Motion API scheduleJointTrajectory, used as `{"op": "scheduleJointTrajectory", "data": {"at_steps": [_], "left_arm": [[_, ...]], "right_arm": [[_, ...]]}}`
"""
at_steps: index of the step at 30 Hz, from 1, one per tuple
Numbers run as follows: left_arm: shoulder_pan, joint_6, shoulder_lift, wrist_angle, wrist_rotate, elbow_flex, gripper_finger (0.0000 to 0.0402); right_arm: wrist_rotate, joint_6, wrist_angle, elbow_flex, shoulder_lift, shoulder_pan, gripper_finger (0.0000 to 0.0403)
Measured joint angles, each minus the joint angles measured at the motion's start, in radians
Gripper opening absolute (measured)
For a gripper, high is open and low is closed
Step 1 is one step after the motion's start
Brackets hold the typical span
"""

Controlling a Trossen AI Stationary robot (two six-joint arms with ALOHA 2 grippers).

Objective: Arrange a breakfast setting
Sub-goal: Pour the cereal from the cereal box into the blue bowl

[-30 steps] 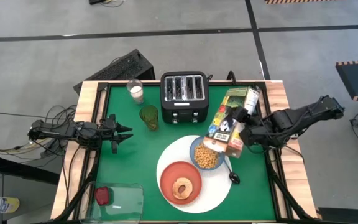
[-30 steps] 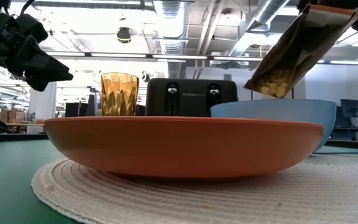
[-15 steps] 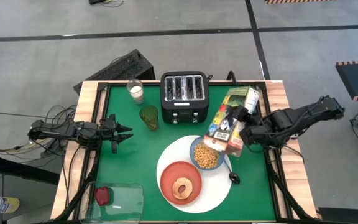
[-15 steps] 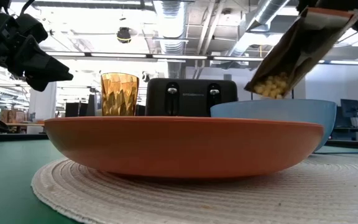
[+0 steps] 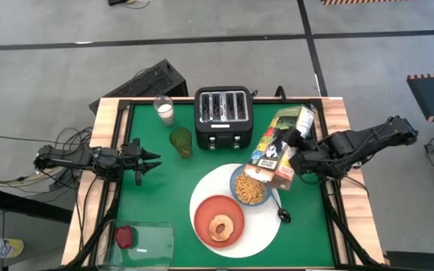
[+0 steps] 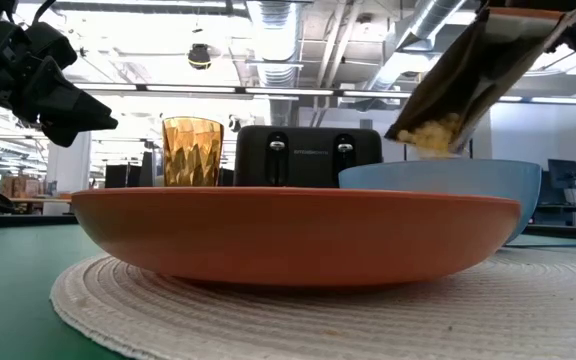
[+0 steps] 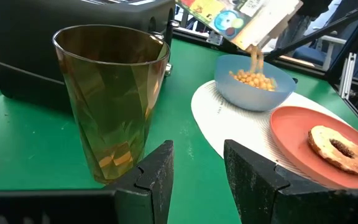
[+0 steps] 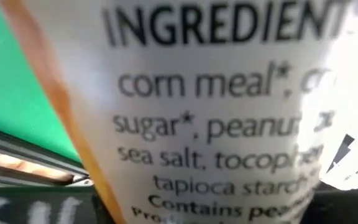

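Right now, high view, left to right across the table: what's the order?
left gripper → glass of milk → green glass → bagel on the orange-red plate → blue bowl of cereal → spoon → right gripper holding the tilted cereal box.

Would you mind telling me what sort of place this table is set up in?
Probably a lab or workshop in an industrial building, not a kitchen: exposed ceiling ducts hang overhead, the concrete floor carries dark tape lines, and loose cables trail beside the table.
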State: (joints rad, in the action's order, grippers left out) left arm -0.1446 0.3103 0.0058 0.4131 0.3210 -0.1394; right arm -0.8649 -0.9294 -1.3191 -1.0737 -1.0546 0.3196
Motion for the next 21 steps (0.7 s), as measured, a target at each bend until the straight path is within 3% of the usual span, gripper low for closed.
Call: {"op": "scheduleJointTrajectory", "data": {"at_steps": [12, 21], "left_arm": [[0.000, 0.000, 0.000, 0.000, 0.000, 0.000, 0.0128], [0.000, 0.000, 0.000, 0.000, 0.000, 0.000, 0.0128]], "right_arm": [[0.007, 0.097, -0.036, 0.000, 0.032, 0.001, 0.0198], [0.099, 0.325, -0.094, 0.000, 0.117, 0.001, 0.0198]]}}
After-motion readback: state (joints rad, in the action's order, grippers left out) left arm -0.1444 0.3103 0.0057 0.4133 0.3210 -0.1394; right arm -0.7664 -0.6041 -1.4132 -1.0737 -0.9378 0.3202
